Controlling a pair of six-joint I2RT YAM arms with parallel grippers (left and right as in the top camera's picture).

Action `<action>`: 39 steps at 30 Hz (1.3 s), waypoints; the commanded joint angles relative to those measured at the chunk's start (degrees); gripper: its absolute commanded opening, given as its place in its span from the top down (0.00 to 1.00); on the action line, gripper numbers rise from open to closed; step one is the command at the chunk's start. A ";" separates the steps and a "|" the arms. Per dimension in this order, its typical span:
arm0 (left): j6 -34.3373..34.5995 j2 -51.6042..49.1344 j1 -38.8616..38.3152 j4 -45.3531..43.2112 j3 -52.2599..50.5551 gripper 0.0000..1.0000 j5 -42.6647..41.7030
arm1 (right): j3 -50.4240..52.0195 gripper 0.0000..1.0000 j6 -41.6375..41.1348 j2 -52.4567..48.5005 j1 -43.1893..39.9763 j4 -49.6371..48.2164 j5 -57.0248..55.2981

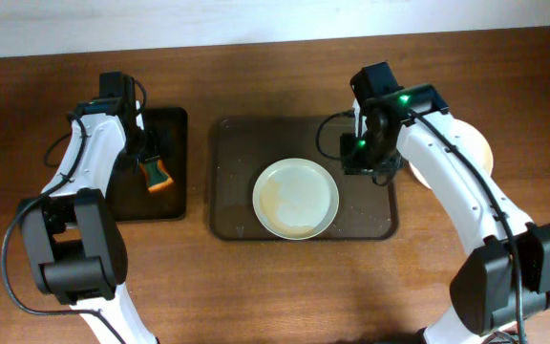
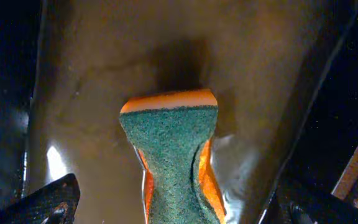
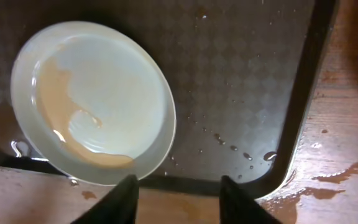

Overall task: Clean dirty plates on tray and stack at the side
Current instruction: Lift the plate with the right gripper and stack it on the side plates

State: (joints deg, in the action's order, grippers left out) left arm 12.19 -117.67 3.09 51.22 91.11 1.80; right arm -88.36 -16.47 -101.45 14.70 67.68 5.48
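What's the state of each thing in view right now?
tray: wet, droplets on it.
plate: on the tray, dirty, brownish film.
black tray: wet.
left tool: open.
sponge: in the black tray, between the left tool's fingers.
right tool: open, empty, over the tray's edge.
side plate: off the tray, mostly hidden by the right arm.

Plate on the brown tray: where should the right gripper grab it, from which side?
Likely the plate by its right rim, from above, one finger inside, one outside. It lies flat, so only the rim gives a lip, and the tray is bare on that side.
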 commanded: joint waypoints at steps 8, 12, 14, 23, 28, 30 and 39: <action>-0.46 -0.46 0.39 0.02 0.00 0.00 -0.74 | 21.14 0.68 -2.78 -6.91 0.35 -23.91 4.44; -0.46 -0.46 0.35 0.02 0.00 0.00 -0.74 | 22.32 0.74 -3.80 -9.20 0.35 -25.92 5.14; -0.46 -0.46 0.35 0.02 0.00 0.00 -0.72 | 23.50 0.83 -4.70 -9.33 0.68 -27.56 6.73; -0.46 -0.46 0.35 0.02 0.00 0.00 -0.72 | -0.15 0.96 -9.60 -1.01 3.89 1.09 -29.29; -0.46 -0.46 0.35 0.02 0.00 0.00 -0.72 | -9.86 0.96 -16.65 -0.79 16.79 11.54 -50.73; -0.46 -0.46 0.33 0.02 0.00 0.00 -0.72 | -9.86 0.96 -20.50 -0.79 21.70 14.25 -58.97; -0.46 -0.46 0.33 0.02 0.00 0.00 -0.72 | -9.86 0.96 -22.82 -0.79 30.29 17.16 -75.21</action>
State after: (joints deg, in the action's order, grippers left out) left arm 12.19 -117.67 3.09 51.20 91.07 1.45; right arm -96.86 -36.01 -103.11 44.80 84.73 -66.13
